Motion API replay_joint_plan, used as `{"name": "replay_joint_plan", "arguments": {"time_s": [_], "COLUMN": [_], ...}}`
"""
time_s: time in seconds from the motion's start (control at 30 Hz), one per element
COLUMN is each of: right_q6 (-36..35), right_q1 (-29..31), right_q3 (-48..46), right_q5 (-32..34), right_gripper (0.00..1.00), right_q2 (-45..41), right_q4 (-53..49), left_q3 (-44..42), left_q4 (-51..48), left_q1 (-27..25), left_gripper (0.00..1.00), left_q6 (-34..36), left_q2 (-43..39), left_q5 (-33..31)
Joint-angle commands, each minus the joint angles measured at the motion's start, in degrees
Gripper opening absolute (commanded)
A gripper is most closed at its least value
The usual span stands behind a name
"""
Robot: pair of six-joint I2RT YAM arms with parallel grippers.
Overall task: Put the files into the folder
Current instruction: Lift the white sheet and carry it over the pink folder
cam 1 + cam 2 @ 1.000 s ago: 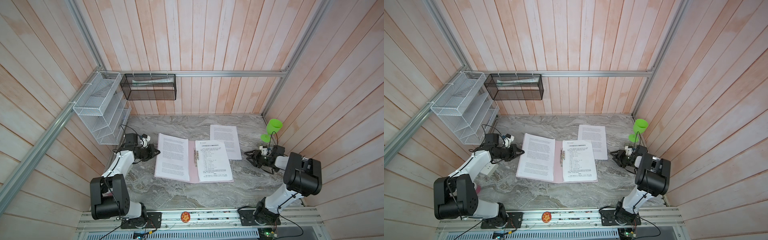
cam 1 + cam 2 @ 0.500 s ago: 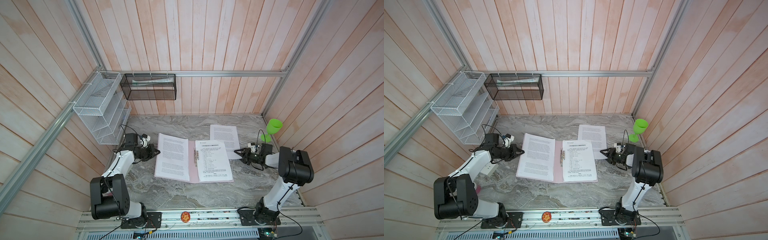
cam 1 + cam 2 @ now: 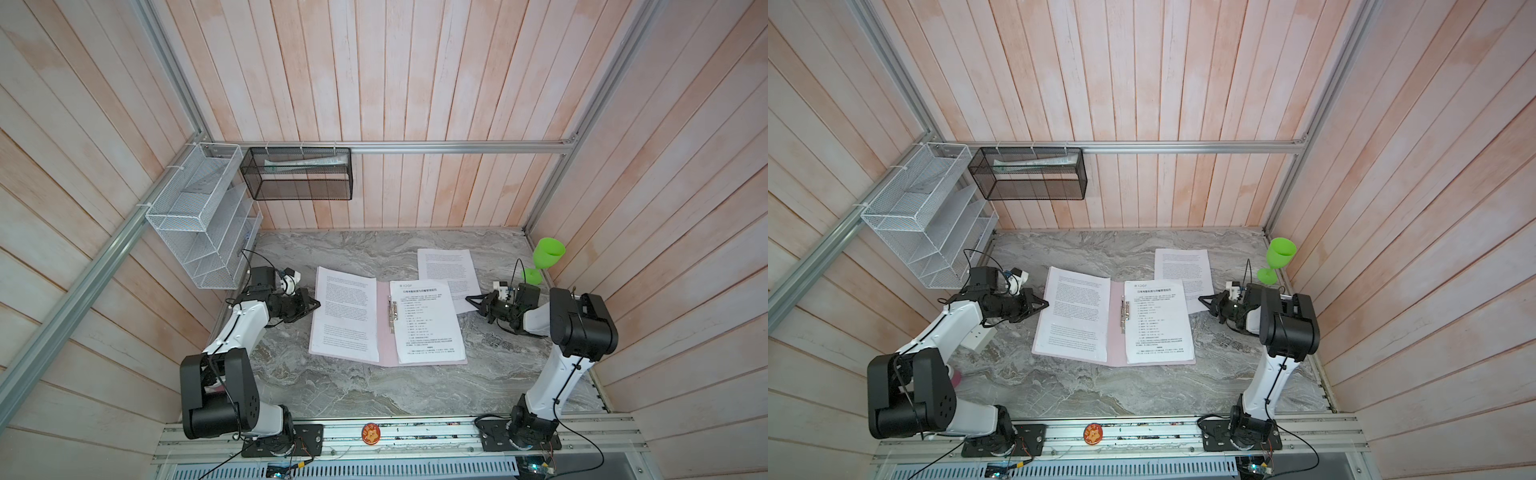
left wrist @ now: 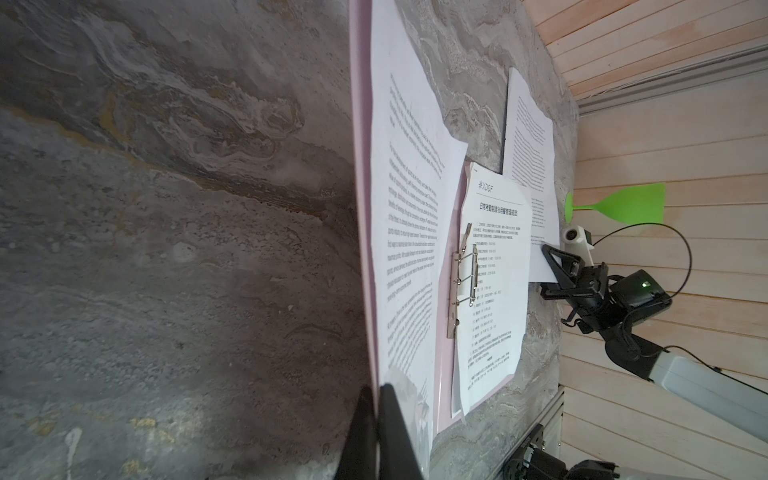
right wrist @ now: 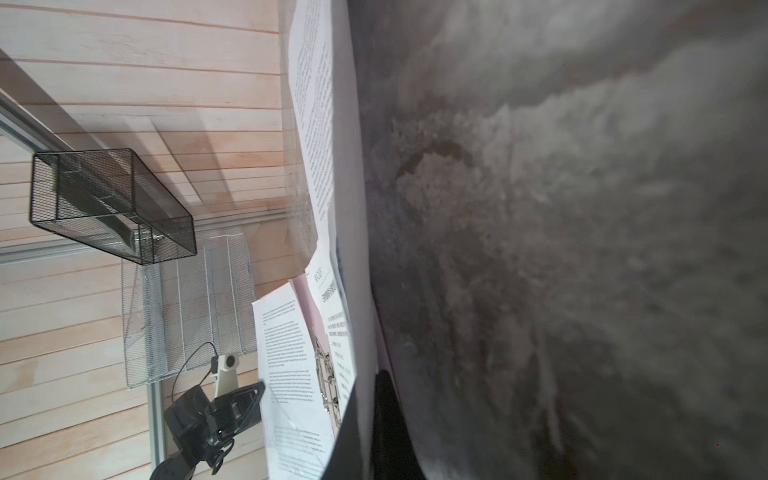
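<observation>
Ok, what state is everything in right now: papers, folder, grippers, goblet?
folder: open, left cover held tilted up off the table
left sheet: lying on the folder's left cover
headed sheet: lying on the right cover
third sheet: on the table outside the folder, partly under the headed sheet
left gripper: shut on the folder's left edge
right gripper: shut on the third sheet's edge
goblet: upright

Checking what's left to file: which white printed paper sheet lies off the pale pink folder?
The back-right sheet, mostly on the grey marble table, pinched by the right gripper; the others lie on the folder.
</observation>
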Motion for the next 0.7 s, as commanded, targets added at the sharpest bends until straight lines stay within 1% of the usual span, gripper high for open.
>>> {"name": "replay_joint_plan", "arguments": {"time_s": [0.0, 0.13, 0.3, 0.53, 0.67], "right_q6": [4.24, 7.41, 6.92, 10.28, 13.08], "right_q1": [0.04, -0.06, -0.13, -0.05, 0.6], "right_q3": [1.55, 3.66, 9.03, 16.24, 16.08], "right_q5": [0.48, 1.3, 2.78, 2.36, 2.08], "right_gripper": [0.0, 0.0, 0.0, 0.0, 0.0], "right_q2": [-3.75, -6.38, -9.73, -13.73, -17.89], "right_q4": [6.04, 7.68, 3.4, 2.44, 3.92], "left_q3": [0.26, 0.2, 0.21, 0.2, 0.12], "left_q4": [-0.04, -0.1, -0.18, -0.15, -0.15], "left_q1": [0.03, 0.03, 0.03, 0.02, 0.03], "left_gripper": [0.0, 0.0, 0.0, 0.0, 0.0], "left_q6": [1.12, 1.13, 1.12, 1.11, 1.08], "left_q2": [-0.67, -0.63, -0.52, -0.46, -0.64], "left_q5": [-1.21, -1.26, -1.3, -1.31, -1.48]}}
